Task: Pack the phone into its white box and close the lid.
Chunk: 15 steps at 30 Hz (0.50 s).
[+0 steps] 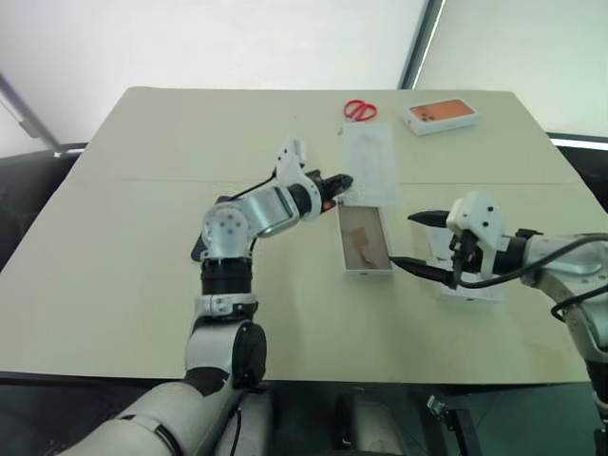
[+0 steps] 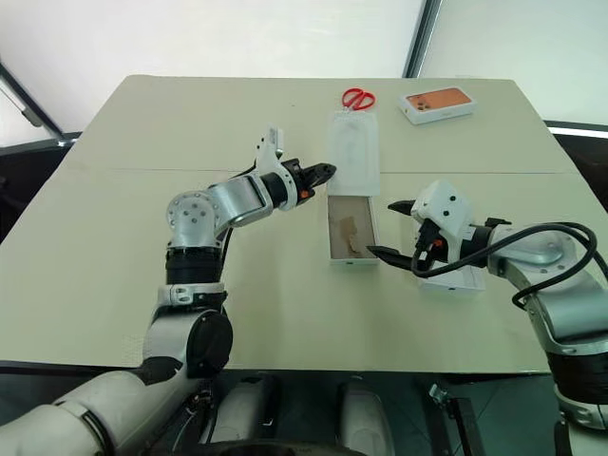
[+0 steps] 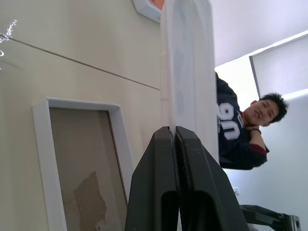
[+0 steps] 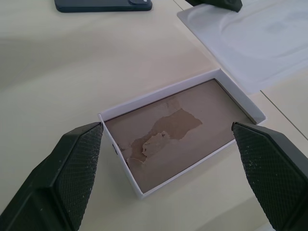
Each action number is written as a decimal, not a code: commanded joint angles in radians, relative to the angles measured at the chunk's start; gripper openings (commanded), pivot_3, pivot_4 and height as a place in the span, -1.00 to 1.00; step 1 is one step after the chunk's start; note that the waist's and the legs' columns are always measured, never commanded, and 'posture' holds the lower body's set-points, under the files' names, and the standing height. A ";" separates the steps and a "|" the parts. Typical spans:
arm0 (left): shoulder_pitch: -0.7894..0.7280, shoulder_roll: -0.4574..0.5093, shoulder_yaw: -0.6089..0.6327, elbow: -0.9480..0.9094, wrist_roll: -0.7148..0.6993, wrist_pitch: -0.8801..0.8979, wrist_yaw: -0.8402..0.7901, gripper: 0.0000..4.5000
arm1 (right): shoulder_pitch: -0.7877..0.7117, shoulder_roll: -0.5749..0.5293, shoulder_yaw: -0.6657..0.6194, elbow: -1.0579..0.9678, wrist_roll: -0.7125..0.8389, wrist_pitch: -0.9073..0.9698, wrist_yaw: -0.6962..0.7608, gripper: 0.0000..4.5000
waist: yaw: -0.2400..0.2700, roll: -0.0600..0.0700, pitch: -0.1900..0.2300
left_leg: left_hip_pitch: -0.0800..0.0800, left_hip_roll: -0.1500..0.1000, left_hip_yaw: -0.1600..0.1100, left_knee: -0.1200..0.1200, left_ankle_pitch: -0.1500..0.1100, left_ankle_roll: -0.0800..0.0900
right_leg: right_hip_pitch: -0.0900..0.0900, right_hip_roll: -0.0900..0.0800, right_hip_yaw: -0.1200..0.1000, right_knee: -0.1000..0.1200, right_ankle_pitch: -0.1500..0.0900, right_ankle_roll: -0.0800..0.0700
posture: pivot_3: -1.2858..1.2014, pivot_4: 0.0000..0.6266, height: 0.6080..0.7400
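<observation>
- White cardboard forms the box (image 1: 364, 240), a shallow tray lying open near the middle of the counter (image 1: 133, 228); its brownish floor has a torn patch and holds nothing.
- Left claw (image 1: 342, 181) has its black fingers pressed together on the left edge of a thin white insert (image 1: 369, 161), which it holds in the air just beyond the box.
- Right claw (image 1: 416, 241) hovers just beside the box's right side, its two fingers spread wide apart and gripping nothing.
- In the right wrist view, the dark blue phone (image 4: 102, 5) lies flat on the counter on the box's far side, well apart from it.
- A white piece (image 1: 472, 291) lies on the counter under the right claw's wrist.
- Red scissors (image 1: 360, 110) and a white box with an orange top (image 1: 440, 115) sit at the far edge.
- A person (image 3: 243, 127) shows in the left wrist view.
</observation>
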 commanded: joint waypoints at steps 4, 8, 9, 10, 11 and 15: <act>0.003 -0.004 -0.043 -0.006 0.025 0.056 -0.053 -0.99 | 0.002 -0.011 -0.033 -0.014 -0.002 -0.018 -0.009 1.00 | 0.001 0.000 0.000 | 0.000 0.000 0.000 0.000 0.000 0.000 | 0.000 0.000 0.000 0.000 0.000 0.000 | 0.03 -0.52 0.35; 0.054 -0.040 -0.048 -0.070 0.003 0.155 -0.007 -0.99 | 0.013 -0.028 -0.057 0.005 -0.011 -0.026 -0.003 1.00 | 0.001 0.000 0.000 | 0.000 0.000 0.000 0.000 0.000 0.000 | 0.000 0.000 0.000 0.000 0.000 0.000 | 0.03 -0.52 0.35; 0.062 -0.050 -0.043 -0.082 0.001 0.177 0.009 -0.99 | 0.014 -0.030 -0.060 0.009 -0.013 -0.028 -0.002 1.00 | 0.001 0.000 0.000 | 0.000 0.000 -0.001 0.000 0.000 0.000 | 0.000 0.000 0.000 0.000 0.000 0.000 | 0.03 -0.52 0.35; 0.069 -0.060 -0.037 -0.092 0.001 0.197 0.027 -0.99 | 0.015 -0.032 -0.062 0.012 -0.015 -0.030 -0.001 1.00 | 0.002 0.000 0.000 | 0.000 0.000 -0.001 0.000 0.000 0.000 | 0.000 0.000 0.000 0.000 0.000 0.000 | 0.03 -0.52 0.35; 0.078 -0.071 -0.029 -0.101 0.005 0.220 0.055 -0.99 | 0.015 -0.034 -0.063 0.018 -0.018 -0.033 0.000 1.00 | 0.001 0.000 0.000 | 0.000 0.000 -0.001 0.000 0.000 0.000 | 0.000 0.000 0.000 0.000 0.000 0.000 | 0.03 -0.52 0.35; 0.103 -0.093 -0.031 -0.149 0.031 0.258 0.124 -0.99 | 0.013 -0.037 -0.061 0.033 -0.025 -0.044 0.003 1.00 | -0.001 0.000 0.000 | 0.000 0.001 -0.001 0.000 0.000 0.000 | 0.000 0.000 0.000 0.001 0.000 0.000 | 0.03 -0.52 0.35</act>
